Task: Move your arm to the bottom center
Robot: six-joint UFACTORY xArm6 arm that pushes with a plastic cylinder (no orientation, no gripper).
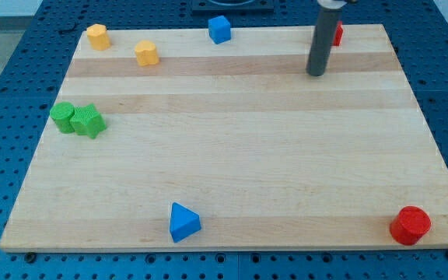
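Camera view shows my tip (316, 74) resting on the pale wooden board (232, 163) in the upper right of the frame, just below and to the view's left of a small red block (337, 33) that the dark rod partly hides. I have no fingers to open or close; the rod's end is bare and touches no block. The goal, the bottom centre of the board, lies down the frame and somewhat to the view's left of my tip, well apart from it, so the coming move is, in my judgement, a long diagonal slide toward the lower edge. That stretch of wood looks free of blocks. The blue triangular block (183, 222) sits at the lower left of the target area, and the red rounded block (410, 225) sits in the lower right corner; stopping between them should disturb neither. The two orange blocks (97, 36), the blue cube (219, 29) and the green cluster (77, 119) lie far from that path.
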